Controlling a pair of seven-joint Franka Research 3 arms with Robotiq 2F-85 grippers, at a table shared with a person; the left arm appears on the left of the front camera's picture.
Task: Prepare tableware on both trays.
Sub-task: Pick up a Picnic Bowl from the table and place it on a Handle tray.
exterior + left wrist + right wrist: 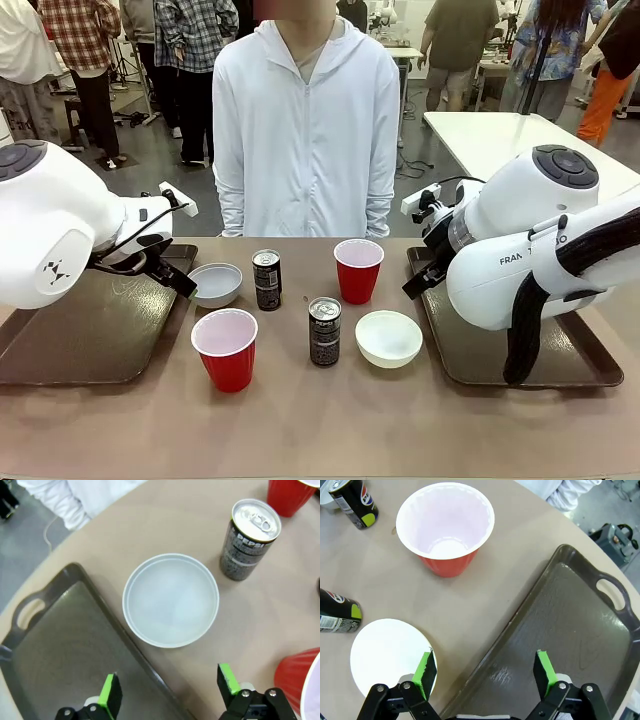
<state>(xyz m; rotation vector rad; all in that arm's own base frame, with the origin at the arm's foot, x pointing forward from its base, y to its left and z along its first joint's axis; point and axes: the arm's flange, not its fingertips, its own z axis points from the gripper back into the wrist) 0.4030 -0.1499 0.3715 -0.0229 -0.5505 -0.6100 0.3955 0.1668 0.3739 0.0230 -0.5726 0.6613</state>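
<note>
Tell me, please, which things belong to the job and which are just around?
Job: near red cup, far red cup, left bowl, right bowl, far can, near can, left tray, right tray.
Just around: person in white hoodie, white table behind.

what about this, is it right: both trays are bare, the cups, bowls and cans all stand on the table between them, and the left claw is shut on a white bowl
Wrong in one point: the left claw is open, not shut on a white bowl. The left wrist view shows its fingers apart, with the bowl on the table beyond them, untouched. The rest stands.
</note>
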